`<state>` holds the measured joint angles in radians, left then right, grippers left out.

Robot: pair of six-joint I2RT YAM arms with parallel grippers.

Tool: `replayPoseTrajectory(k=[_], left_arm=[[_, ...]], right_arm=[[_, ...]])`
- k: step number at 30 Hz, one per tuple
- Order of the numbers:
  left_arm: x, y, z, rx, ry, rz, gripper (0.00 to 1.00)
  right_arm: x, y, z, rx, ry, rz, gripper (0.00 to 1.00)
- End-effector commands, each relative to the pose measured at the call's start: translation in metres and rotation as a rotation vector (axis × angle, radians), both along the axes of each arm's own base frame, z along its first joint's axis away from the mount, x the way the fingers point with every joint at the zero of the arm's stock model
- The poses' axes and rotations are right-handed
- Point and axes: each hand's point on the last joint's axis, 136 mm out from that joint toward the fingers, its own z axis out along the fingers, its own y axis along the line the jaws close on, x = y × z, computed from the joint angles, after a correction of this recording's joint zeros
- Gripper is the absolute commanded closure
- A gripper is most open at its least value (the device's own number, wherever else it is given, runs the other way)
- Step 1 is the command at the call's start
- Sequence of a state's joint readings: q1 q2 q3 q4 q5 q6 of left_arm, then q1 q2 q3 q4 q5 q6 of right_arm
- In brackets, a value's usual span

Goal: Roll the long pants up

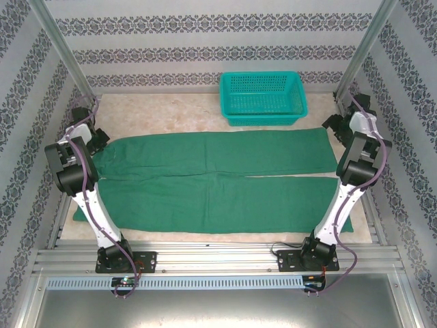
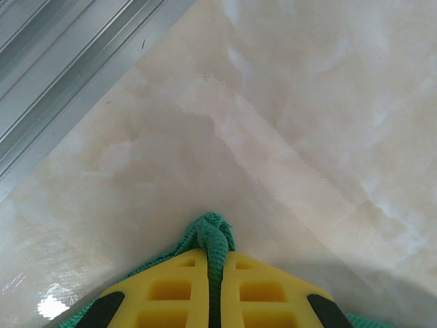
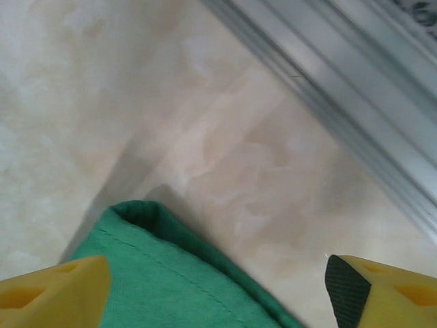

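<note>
Top external view, left side: my left arm rose from its base at the near edge, folded at the elbow, and reached to the far left end of the long pants [image 1: 218,178]. The left gripper [image 1: 95,137] pointed down at the table [image 1: 171,113].

Left wrist view: the left gripper [image 2: 213,256] was pressed together, and a bunched ridge of green fabric [image 2: 215,236] was pinched between its yellow fingers [image 2: 177,287]. A metal rail [image 2: 61,61] ran just beyond.

Centre: the pants lay flat at full length across the table, two long bands side by side, well short of any roll. I could not tell which end was the waist. A teal basket [image 1: 263,99] stood behind them, just beside the far edge.

Right side: my right arm mirrored the left, elbow raised, with the right gripper [image 1: 334,124] lowered at the far right end of the garment.

Right wrist view: the right gripper [image 3: 218,280] was spread wide. A hemmed corner [image 3: 143,219] of the pants lay between its fingers [image 3: 54,287], not pinched.

Status, as judged:
1. Left end secured.
2. Right end not yet secured.
3. Rolling not begun; the whole length remained to be rolled.
</note>
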<state>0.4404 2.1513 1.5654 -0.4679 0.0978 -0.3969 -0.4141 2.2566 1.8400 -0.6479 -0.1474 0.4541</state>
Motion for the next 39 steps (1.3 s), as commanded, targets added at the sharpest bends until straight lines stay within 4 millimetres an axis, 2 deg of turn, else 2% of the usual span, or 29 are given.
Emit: replayPoseTrajectory(k=[1, 6, 17, 26, 28, 29, 30, 32, 33, 35, 36, 37, 39], left_arm=[[-0.017, -0.014, -0.017, -0.044, 0.079, -0.028, 1.00], [-0.016, -0.015, -0.017, -0.044, 0.077, -0.034, 1.00], [-0.012, -0.014, -0.017, -0.050, 0.081, -0.039, 1.00], [-0.007, -0.014, -0.021, -0.064, 0.088, -0.042, 1.00], [-0.006, -0.015, -0.021, -0.068, 0.089, -0.044, 1.00], [-0.006, -0.015, -0.022, -0.071, 0.092, -0.046, 1.00], [-0.006, -0.016, -0.022, -0.071, 0.093, -0.048, 1.00], [-0.006, -0.016, -0.022, -0.069, 0.096, -0.049, 1.00], [-0.008, -0.015, -0.020, -0.065, 0.095, -0.047, 1.00], [-0.009, -0.017, -0.015, -0.065, 0.075, -0.038, 1.00], [-0.009, -0.020, -0.008, -0.071, 0.050, -0.034, 1.00], [-0.008, -0.023, 0.001, -0.078, 0.018, -0.031, 1.00], [-0.009, -0.030, 0.017, -0.076, -0.023, -0.030, 1.00]], right_arm=[[0.016, 0.012, 0.011, 0.001, -0.003, 0.036, 0.16], [0.032, 0.023, 0.009, -0.001, 0.025, 0.082, 0.17], [0.017, 0.019, -0.002, -0.070, 0.144, 0.112, 0.17], [0.025, 0.026, -0.025, -0.025, 0.187, 0.136, 0.17], [0.028, 0.030, -0.031, -0.004, 0.185, 0.143, 0.21], [0.029, 0.032, -0.034, 0.006, 0.188, 0.147, 0.26], [0.028, 0.032, -0.036, 0.017, 0.193, 0.148, 0.37], [0.028, 0.038, -0.036, 0.052, 0.185, 0.164, 0.90], [0.025, 0.038, -0.032, 0.052, 0.191, 0.156, 1.00], [0.022, 0.039, -0.018, 0.039, 0.168, 0.153, 1.00], [0.020, 0.041, -0.003, 0.018, 0.142, 0.150, 1.00], [0.012, 0.045, 0.001, 0.003, 0.136, 0.147, 1.00], [0.000, 0.051, 0.027, -0.042, 0.064, 0.132, 1.00]])
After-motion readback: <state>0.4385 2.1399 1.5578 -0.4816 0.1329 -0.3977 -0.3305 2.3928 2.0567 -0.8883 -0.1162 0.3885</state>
